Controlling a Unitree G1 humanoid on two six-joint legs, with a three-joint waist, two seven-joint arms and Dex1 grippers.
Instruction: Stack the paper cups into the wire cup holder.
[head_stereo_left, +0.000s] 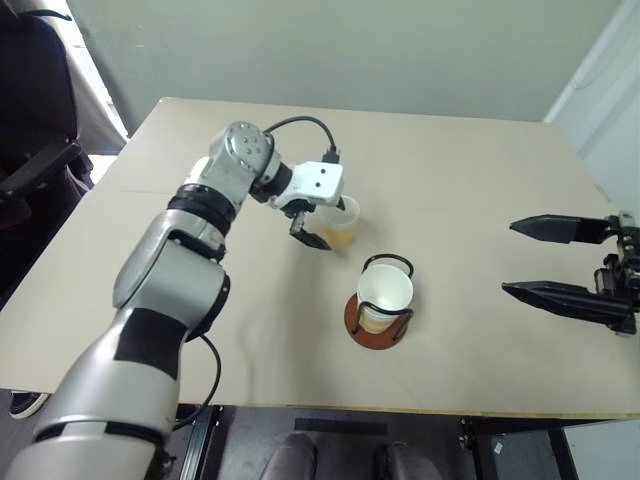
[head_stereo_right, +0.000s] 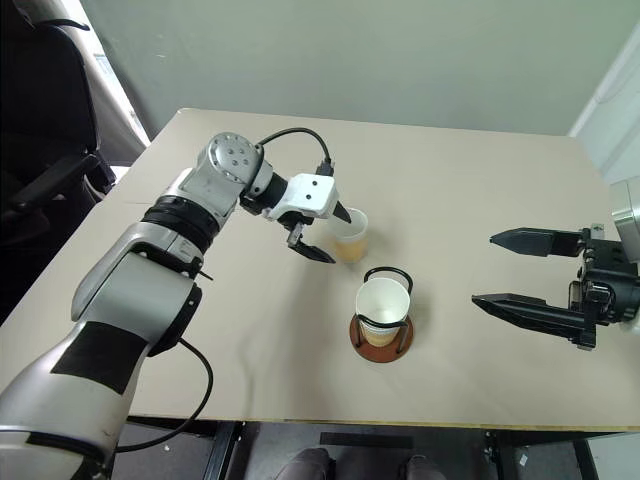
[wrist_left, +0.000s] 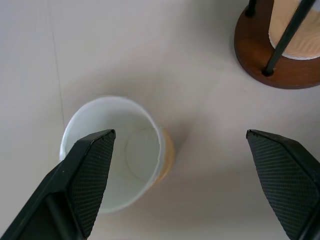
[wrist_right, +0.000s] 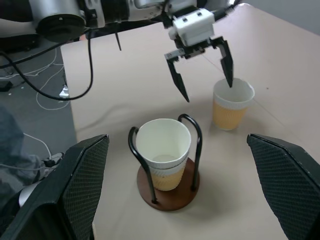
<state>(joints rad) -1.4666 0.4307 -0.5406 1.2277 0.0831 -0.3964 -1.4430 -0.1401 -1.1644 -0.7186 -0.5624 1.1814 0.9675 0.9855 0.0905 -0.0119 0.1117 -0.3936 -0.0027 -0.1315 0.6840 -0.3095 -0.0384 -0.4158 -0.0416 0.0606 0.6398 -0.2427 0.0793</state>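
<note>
On the pale beige counter (head_stereo_left: 470, 190), the round reddish-brown disc base with thin black wire arches, the wire cup holder (head_stereo_left: 379, 322), carries a tan-yellow paper cup with white inside, the stacked cup (head_stereo_left: 385, 296), leaning slightly within the arches. Just beyond it, a second tan-yellow paper cup, the loose cup (head_stereo_left: 340, 220), stands upright on the counter. The left hand (wrist_right: 205, 75) hangs above that cup with its black fingers spread wide; the right wrist view shows one fingertip over the cup's rim and the other out over bare counter. The left wrist view looks straight down into the loose cup's white interior. The right hand (head_stereo_right: 500, 270) floats well to the right, fingers spread, gripping nothing.
</note>
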